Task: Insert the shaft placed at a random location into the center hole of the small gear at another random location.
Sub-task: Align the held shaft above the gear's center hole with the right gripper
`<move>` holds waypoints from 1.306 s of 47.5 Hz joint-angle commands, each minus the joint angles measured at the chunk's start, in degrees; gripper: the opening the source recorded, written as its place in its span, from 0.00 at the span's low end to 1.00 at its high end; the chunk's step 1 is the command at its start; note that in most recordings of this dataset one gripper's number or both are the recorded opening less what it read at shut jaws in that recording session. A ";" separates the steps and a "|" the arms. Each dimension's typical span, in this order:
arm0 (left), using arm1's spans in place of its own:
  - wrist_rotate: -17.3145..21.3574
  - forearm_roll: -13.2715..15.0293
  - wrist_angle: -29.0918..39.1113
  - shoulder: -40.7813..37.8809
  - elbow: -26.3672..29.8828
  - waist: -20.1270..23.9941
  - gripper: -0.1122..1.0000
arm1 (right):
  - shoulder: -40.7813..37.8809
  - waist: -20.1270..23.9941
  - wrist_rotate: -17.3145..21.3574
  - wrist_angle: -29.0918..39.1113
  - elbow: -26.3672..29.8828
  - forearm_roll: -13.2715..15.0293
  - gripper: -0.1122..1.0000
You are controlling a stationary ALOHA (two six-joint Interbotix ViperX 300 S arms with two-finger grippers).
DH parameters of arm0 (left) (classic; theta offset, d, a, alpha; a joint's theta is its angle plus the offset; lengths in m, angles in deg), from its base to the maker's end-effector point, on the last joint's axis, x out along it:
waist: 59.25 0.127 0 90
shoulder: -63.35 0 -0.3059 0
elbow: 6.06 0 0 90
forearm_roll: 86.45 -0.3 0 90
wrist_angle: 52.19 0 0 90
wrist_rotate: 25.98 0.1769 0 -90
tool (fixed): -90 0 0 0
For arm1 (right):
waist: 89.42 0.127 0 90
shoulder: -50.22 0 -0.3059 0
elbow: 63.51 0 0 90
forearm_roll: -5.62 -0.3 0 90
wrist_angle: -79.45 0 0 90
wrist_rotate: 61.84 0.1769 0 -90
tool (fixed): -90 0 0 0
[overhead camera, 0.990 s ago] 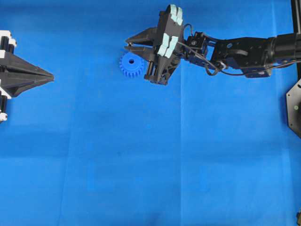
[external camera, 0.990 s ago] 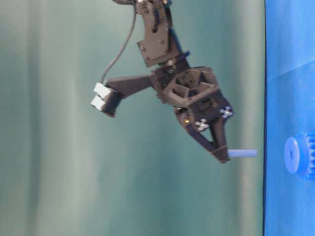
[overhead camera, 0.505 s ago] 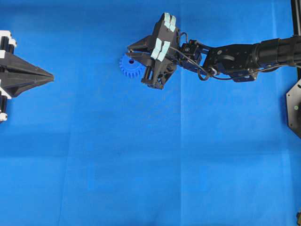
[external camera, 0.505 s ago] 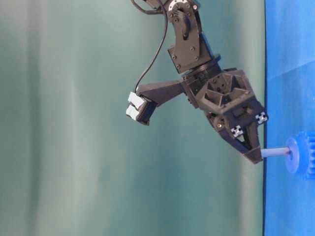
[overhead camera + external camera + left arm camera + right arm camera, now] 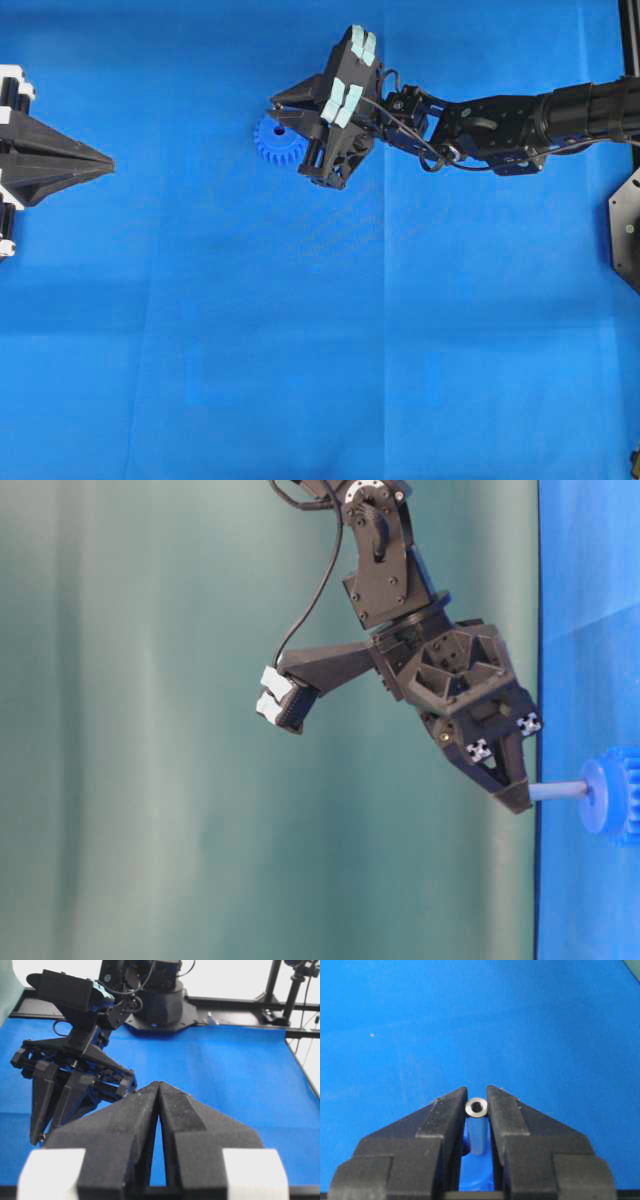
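Our right jaws (image 5: 477, 1110) grip the pin (image 5: 476, 1108), its tip touching the blue gear (image 5: 276, 141) at eleven o'clock on the worktop (image 5: 300, 330). Our left jaws (image 5: 158, 1091) sit closed. A slight tilt could jam it at the hole's edge or nudge the gear sideways.

The black right arm reached in from the right edge of the overhead view, its wrist bent so that the black two-fingered right gripper (image 5: 277, 112) pointed down toward the surface at a tilt, its jaws drawn close around something narrow. The black left gripper (image 5: 108, 161) lay level at the left edge, well apart, its wedge-shaped fingers (image 5: 137, 1115) pressed together.
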 commanded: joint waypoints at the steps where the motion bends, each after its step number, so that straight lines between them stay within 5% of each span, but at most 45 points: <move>1: -0.09 0.00 -0.26 -0.18 0.53 0.18 0.10 | 3.78 0.70 -0.18 -0.79 1.05 -0.18 0.12; 22: -0.09 0.00 -0.26 -0.18 0.35 0.09 0.10 | 7.91 1.85 -0.26 -3.96 -0.18 -0.18 0.12; 62: 0.00 0.00 -0.26 -0.18 0.44 0.18 0.10 | -2.55 2.11 -0.18 -5.10 -0.35 -4.57 0.12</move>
